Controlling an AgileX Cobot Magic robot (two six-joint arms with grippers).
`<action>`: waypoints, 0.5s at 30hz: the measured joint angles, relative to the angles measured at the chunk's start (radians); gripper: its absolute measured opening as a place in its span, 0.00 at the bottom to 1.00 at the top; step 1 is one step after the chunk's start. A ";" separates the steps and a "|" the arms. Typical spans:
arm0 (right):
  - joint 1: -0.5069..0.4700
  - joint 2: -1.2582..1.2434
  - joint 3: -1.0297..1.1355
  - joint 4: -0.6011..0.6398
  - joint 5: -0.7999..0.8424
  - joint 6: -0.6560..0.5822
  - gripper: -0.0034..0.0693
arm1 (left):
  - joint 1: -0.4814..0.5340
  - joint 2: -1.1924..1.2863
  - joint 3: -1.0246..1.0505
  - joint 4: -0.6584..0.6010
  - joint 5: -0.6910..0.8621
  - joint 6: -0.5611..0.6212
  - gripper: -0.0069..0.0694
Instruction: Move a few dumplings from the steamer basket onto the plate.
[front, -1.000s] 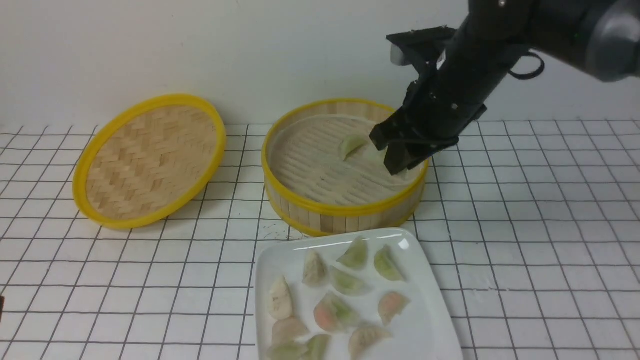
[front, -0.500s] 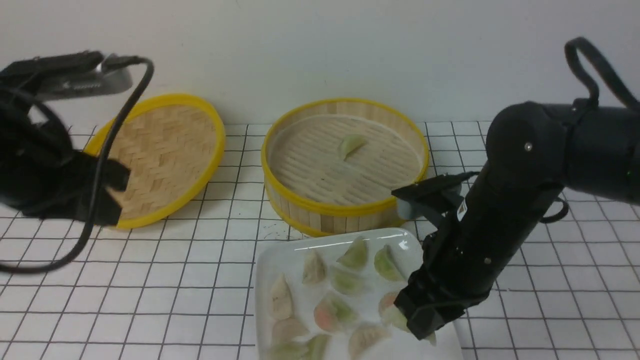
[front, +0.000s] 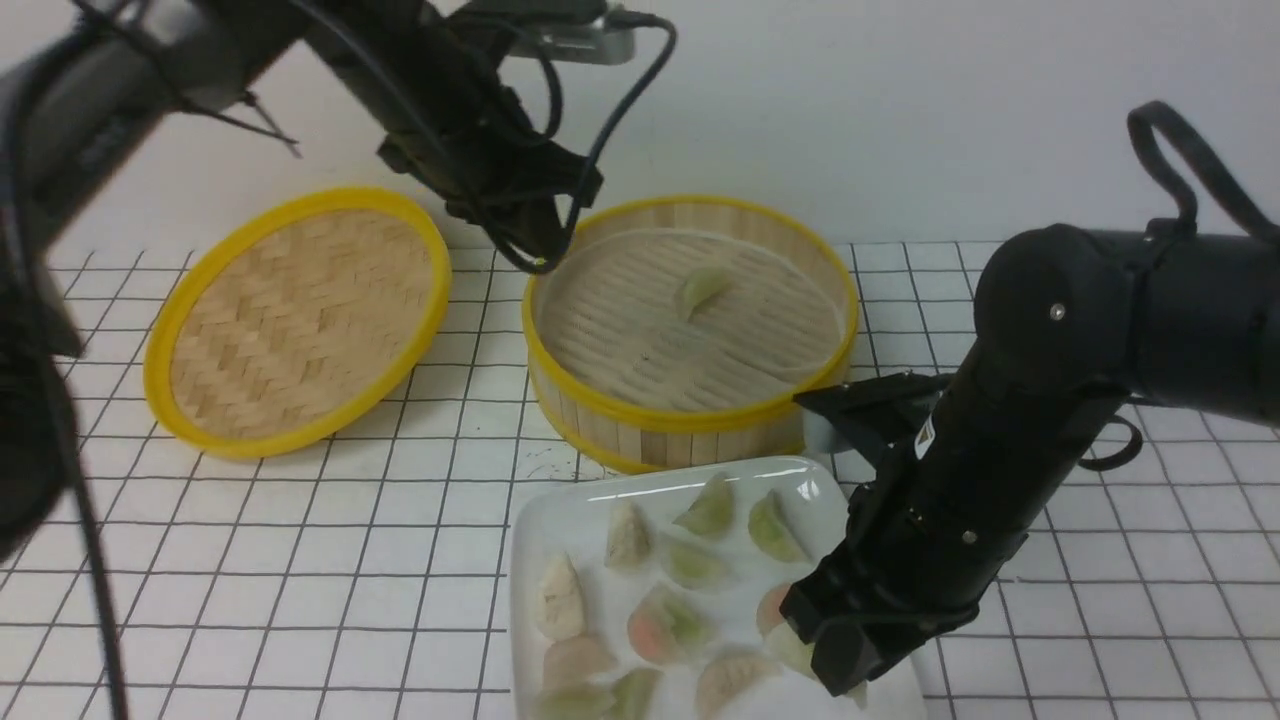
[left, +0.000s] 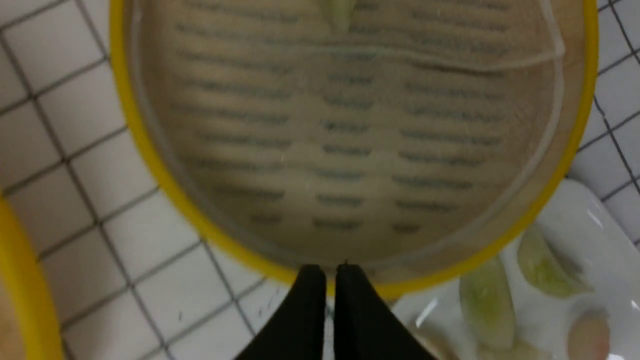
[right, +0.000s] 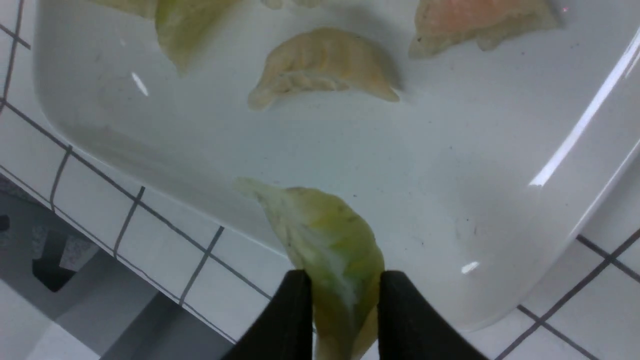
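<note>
One pale green dumpling (front: 704, 289) lies toward the back of the steamer basket (front: 690, 415), and it shows at the edge of the left wrist view (left: 339, 12). My right gripper (front: 840, 680) hangs low over the near right corner of the white plate (front: 560, 520), shut on a second green dumpling (right: 325, 230) that pokes out past the fingertips (right: 295, 285). My left gripper (front: 540, 262) hovers over the basket's far left rim (left: 150, 165). Its jaws are together with only a thin slit, and nothing is between them (left: 330, 270).
The woven lid (front: 300, 315) sits tilted to the left of the basket. Several other dumplings, green, pink-orange and beige (front: 560, 600), lie on the plate. A tiled grid covers the table, with a white wall behind. The table's near edge shows in the right wrist view.
My right gripper carried a green dumpling from the basket down over the plate's near right corner. My left arm swung in from the far left, past the lid, to the basket's far left rim.
</note>
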 joint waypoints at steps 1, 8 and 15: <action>0.000 0.000 0.000 0.001 0.001 0.001 0.25 | -0.011 0.043 -0.071 0.000 0.000 0.004 0.16; 0.000 0.000 0.000 0.004 0.016 0.031 0.28 | -0.056 0.304 -0.403 -0.003 0.004 0.047 0.43; 0.000 0.000 0.000 0.004 0.020 0.041 0.33 | -0.059 0.416 -0.471 -0.003 -0.042 0.048 0.65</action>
